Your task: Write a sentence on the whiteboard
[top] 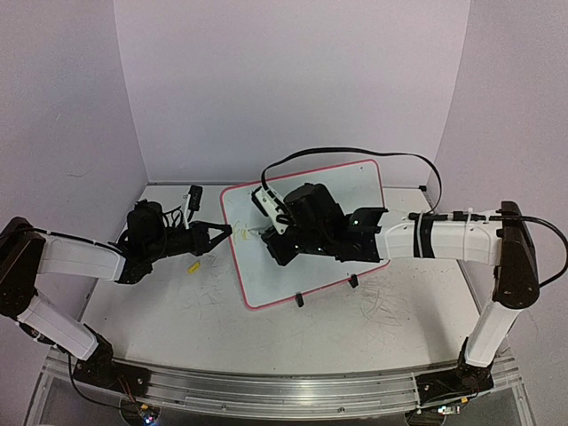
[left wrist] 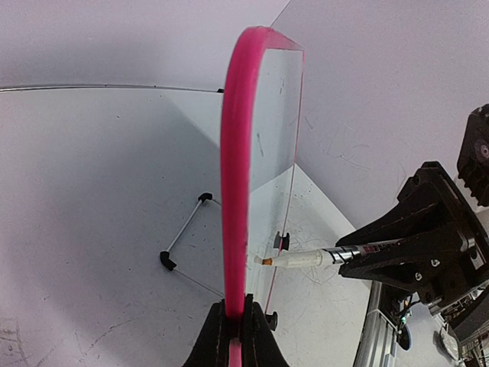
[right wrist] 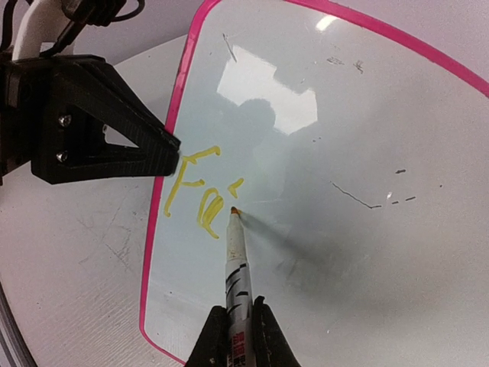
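The whiteboard [top: 355, 191], white with a pink rim, stands tilted on the table. My left gripper [top: 226, 231] is shut on the whiteboard's left rim [left wrist: 237, 153], which runs between its jaws [left wrist: 235, 325]. My right gripper [right wrist: 235, 321] is shut on a white marker [right wrist: 235, 260] with an orange tip. The tip meets the board [right wrist: 344, 153] just right of the sentence [right wrist: 200, 195], a few yellow strokes near the left rim. In the left wrist view the marker [left wrist: 306, 259] points at the board's face from the right gripper [left wrist: 351, 260].
A small yellow cap [top: 193, 266] lies on the table below the left gripper. Two black clip feet [top: 299, 300] [top: 353, 281] hold the board's near edge. A wire stand [left wrist: 183, 233] sits behind the board. A black cable [top: 355, 153] loops over the top. Grey scribbles mark the tabletop.
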`<state>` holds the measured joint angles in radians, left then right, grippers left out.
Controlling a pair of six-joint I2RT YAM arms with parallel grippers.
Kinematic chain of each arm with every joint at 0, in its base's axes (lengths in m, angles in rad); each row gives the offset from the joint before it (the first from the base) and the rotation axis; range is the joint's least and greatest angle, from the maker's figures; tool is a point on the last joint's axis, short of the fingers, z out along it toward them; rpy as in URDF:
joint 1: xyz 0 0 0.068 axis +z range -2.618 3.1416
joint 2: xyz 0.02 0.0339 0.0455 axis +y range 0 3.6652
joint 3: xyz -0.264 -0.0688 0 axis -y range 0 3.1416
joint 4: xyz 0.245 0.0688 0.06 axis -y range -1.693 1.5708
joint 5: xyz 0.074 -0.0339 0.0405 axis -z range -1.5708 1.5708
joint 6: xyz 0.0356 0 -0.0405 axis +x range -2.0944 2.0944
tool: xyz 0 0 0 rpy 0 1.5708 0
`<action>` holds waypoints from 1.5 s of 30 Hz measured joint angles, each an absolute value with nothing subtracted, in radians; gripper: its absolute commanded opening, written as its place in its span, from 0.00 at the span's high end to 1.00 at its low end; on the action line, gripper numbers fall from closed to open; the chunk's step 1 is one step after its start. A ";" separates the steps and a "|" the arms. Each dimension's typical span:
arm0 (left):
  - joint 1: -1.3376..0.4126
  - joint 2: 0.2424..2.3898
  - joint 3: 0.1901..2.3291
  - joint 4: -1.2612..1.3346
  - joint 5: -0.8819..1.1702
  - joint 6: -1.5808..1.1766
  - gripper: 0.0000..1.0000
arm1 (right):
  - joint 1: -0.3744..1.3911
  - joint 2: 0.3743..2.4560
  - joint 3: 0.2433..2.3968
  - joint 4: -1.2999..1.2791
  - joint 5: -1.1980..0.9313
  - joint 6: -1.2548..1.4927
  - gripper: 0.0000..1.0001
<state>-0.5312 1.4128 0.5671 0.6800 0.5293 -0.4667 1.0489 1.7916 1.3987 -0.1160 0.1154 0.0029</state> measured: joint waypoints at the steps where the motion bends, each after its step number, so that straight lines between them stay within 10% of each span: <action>1: -0.531 1.413 0.567 0.680 0.529 -0.467 1.00 | 1.049 1.792 1.399 -0.116 0.115 0.005 1.00; 45: -0.532 1.406 0.567 0.678 0.532 -0.462 1.00 | 1.024 1.745 1.388 -0.124 0.107 0.053 1.00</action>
